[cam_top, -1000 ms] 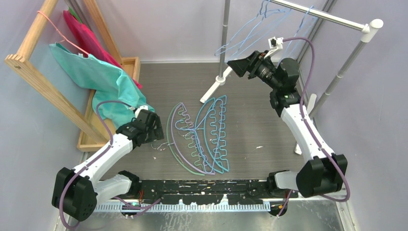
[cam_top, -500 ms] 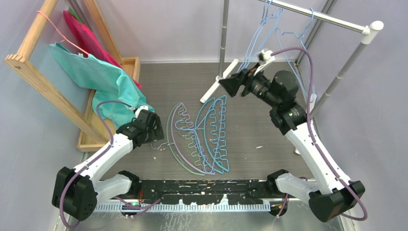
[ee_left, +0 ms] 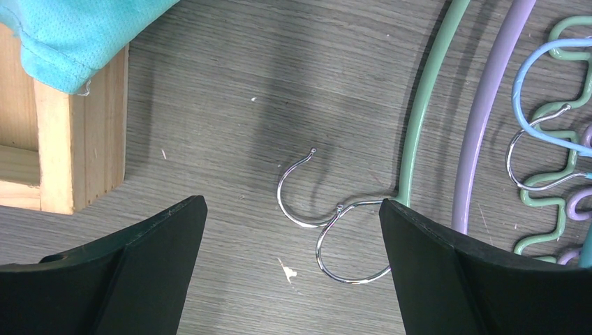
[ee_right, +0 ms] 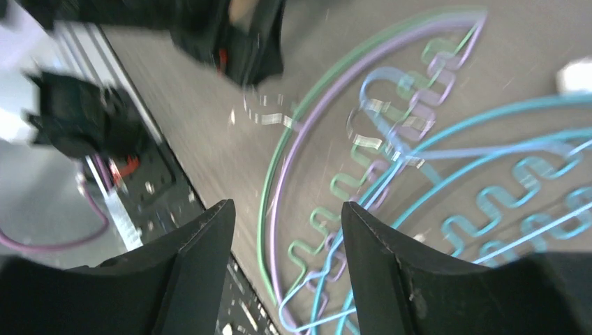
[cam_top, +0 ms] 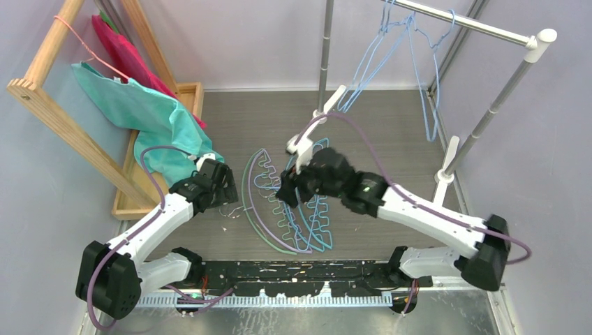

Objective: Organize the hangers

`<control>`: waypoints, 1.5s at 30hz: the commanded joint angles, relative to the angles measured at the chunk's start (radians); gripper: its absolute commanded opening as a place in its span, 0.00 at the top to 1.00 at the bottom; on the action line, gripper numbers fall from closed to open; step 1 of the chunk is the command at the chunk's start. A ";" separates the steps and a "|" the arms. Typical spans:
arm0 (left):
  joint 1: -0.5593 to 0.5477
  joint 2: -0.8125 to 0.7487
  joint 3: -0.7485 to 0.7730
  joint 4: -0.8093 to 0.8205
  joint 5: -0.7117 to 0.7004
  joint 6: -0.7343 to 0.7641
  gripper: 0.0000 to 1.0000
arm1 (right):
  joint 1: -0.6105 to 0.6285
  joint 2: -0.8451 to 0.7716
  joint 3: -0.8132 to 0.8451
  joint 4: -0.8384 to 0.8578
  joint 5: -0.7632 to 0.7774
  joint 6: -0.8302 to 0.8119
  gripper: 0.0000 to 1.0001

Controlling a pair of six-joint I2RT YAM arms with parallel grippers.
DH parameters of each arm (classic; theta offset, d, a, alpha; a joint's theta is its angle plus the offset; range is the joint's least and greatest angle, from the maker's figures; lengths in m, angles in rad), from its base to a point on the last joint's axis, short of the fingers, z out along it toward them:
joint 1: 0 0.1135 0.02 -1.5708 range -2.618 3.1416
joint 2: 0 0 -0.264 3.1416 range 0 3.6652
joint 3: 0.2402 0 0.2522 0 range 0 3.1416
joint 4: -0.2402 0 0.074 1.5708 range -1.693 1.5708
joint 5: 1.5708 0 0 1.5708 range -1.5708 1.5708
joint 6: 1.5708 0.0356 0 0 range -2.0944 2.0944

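Note:
Arched hangers in teal (cam_top: 322, 183), green (cam_top: 246, 202) and lilac (cam_top: 260, 222) lie stacked on the floor in the middle; they also show blurred in the right wrist view (ee_right: 328, 118). Thin light-blue wire hangers (cam_top: 380, 56) hang on the silver rail at the back right. My left gripper (cam_top: 225, 187) is open just left of the pile, and two metal hooks (ee_left: 317, 209) lie between its fingers. My right gripper (cam_top: 285, 192) is open and empty, well above the arched hangers.
A wooden rack (cam_top: 49, 105) with a teal cloth (cam_top: 143, 115), red cloth and a thin pink wire hanger (cam_top: 84, 45) stands at the left. The silver rail (cam_top: 475, 26) and its posts (cam_top: 325, 56) stand at the back right. Small white scraps (cam_top: 375, 213) lie on the floor.
My right arm has swung from the rail down and left to well above the arched hangers on the floor. The blue wire hangers stay on the rail, still swinging. The left arm has not moved.

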 commanded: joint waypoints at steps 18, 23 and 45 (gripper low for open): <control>0.006 -0.004 -0.009 0.031 -0.009 -0.016 0.02 | 0.152 0.327 -0.253 0.179 0.159 0.208 0.54; 0.005 -0.007 -0.018 0.034 -0.003 -0.022 0.02 | 0.150 0.340 -0.291 0.200 0.207 0.213 0.54; 0.006 -0.050 -0.029 0.011 -0.006 -0.027 0.02 | 0.151 0.342 -0.324 0.244 0.205 0.216 0.97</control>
